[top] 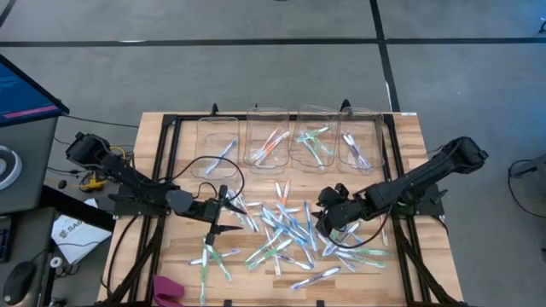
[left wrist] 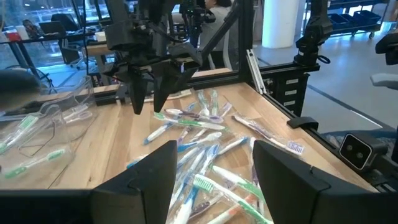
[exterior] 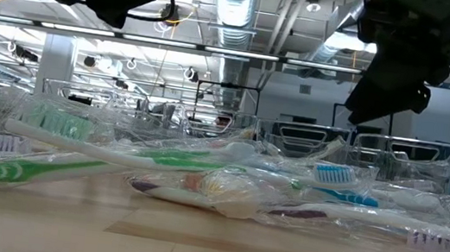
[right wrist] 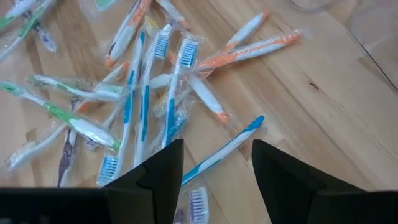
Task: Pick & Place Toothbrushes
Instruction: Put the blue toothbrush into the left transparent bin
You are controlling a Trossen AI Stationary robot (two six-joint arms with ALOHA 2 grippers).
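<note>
Right wrist view showed the right end effector (right wrist: 214,163) open and empty over a blue toothbrush (right wrist: 221,151); it should straddle the handle squarely before closing.

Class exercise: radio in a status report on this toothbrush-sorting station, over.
Left gripper open, empty, hovering at the pile's left edge. Right gripper open, empty, above a blue toothbrush. Toothbrushes mostly loose on the table; some in the bins. Nothing in the way.
</note>
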